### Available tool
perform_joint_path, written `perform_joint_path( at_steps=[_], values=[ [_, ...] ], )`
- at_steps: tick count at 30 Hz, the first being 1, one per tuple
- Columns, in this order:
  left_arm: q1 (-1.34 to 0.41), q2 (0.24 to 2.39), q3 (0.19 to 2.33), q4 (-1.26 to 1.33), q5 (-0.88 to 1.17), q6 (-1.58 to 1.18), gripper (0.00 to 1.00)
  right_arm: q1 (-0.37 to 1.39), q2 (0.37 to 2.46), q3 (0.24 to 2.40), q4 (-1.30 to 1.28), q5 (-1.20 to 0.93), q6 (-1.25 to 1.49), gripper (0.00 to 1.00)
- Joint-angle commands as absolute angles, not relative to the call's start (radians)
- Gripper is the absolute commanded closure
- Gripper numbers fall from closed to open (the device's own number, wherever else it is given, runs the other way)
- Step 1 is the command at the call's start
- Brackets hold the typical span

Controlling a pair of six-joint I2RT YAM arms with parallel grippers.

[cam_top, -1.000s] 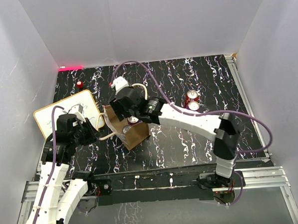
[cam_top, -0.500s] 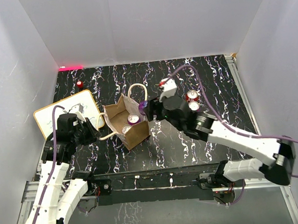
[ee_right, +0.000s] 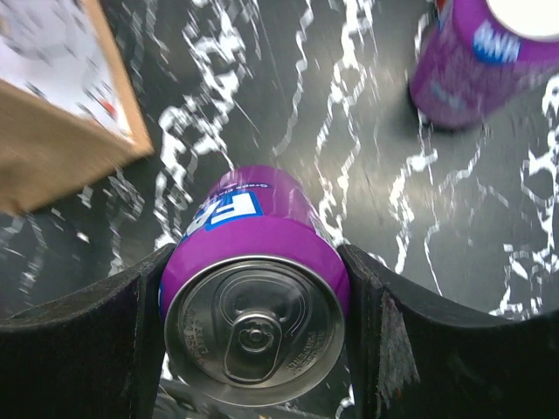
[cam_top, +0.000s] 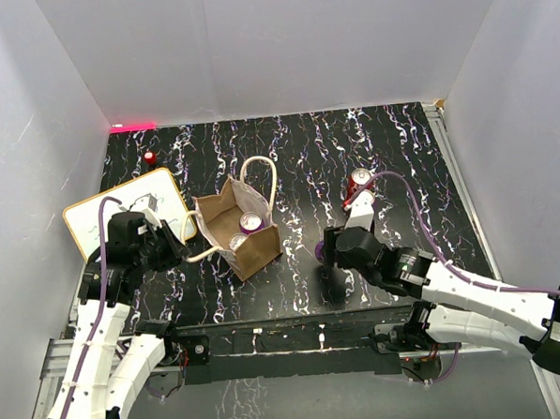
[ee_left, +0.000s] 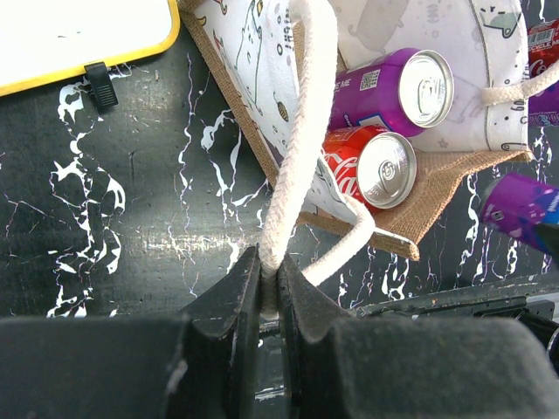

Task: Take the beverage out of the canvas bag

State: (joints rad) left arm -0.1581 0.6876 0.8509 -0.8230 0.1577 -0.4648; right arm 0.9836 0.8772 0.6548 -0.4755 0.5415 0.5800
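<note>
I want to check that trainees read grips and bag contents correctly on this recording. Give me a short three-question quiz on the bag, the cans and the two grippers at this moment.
1. True or false: the left gripper is shut on a cream handle of the canvas bag.
2. What does the right gripper hold? A) a red can B) a purple can C) nothing
3. In the left wrist view, how many cans lie inside the canvas bag?
Key: 1 true. 2 B, held outside the bag. 3 two: the bagged purple can and the bagged red can.
</note>
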Motion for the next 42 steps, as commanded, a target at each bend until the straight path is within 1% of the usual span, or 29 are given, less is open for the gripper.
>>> perform_joint_path(
  at_steps=[1, 6, 11, 15, 21, 28, 31, 36, 42],
  values=[
    [-0.148, 0.69, 0.848, -0.835, 0.159, -0.459, 1.0, 0.983, 0.827, 0.645, -0.459, 0.55, 0.728, 0.93],
    [-0.149, 0.702, 0.847, -0.833, 0.166, -0.455, 1.0, 0.983, 0.817, 0.671, -0.465, 0.599, 0.724, 0.93],
    [-0.149, 0.676, 0.854, -0.83, 0.172, -0.452, 1.0, 0.984, 0.803, 0.655, -0.468, 0.599, 0.723, 0.93],
    [-0.149, 0.675, 0.87, -0.83, 0.184, -0.442, 1.0, 0.983, 0.803, 0.668, -0.522, 0.609, 0.723, 0.93],
    [-0.148, 0.684, 0.905, -0.833, 0.131, -0.408, 1.0, 0.983, 0.821, 0.751, -0.67, 0.726, 0.764, 0.93],
    [-0.149, 0.683, 0.869, -0.801, 0.153, -0.433, 1.0, 0.98, 0.877, 0.788, -0.78, 0.876, 0.834, 0.93],
    [-0.149, 0.67, 0.862, -0.799, 0.15, -0.438, 1.0, 0.963, 0.919, 0.79, -0.771, 0.897, 0.838, 0.93],
    [-0.149, 0.669, 0.859, -0.798, 0.146, -0.442, 1.0, 0.907, 0.986, 0.778, -0.677, 0.887, 0.772, 0.93],
    [-0.149, 0.674, 0.856, -0.796, 0.141, -0.446, 1.0, 0.777, 1.034, 0.749, -0.56, 0.763, 0.658, 0.93]
  ],
)
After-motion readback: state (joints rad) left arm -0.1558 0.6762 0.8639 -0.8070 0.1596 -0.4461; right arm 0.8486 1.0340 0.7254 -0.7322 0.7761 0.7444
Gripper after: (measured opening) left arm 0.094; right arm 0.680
